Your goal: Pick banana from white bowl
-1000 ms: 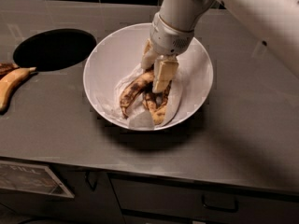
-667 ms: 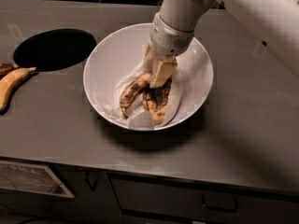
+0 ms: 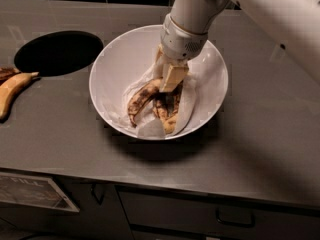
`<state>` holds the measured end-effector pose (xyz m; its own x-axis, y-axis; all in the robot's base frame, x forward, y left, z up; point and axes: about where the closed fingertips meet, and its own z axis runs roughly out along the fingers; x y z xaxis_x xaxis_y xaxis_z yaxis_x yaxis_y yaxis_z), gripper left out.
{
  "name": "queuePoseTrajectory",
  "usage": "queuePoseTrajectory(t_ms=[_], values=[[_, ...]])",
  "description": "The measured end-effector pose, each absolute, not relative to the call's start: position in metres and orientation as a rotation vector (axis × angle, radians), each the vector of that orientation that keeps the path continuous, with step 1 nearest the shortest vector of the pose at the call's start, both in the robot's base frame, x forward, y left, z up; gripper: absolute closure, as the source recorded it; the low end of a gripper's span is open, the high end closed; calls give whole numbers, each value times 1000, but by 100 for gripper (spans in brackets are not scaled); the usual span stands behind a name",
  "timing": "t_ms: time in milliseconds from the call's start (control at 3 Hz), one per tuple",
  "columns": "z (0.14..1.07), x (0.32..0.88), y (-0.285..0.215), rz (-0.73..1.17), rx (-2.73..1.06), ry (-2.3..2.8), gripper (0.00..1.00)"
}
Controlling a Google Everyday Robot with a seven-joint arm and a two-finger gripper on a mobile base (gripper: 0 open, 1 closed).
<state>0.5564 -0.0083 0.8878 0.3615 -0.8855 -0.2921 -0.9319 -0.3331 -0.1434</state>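
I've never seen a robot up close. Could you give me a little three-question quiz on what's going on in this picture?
1. True or false: the gripper is down inside the white bowl, right above the banana.
2. What lies under the fruit in the bowl? A) white paper B) a blue cloth C) ice cubes
3. Fill in: the spare banana lies on the counter, outside the bowl, beside a round dark ____.

Key: 1 true; 2 A; 3 hole.
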Motion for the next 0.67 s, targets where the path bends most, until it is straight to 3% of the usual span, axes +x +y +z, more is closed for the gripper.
queuePoseTrajectory(t_ms=[667], values=[[920, 548, -5, 148, -2316, 1614, 100]])
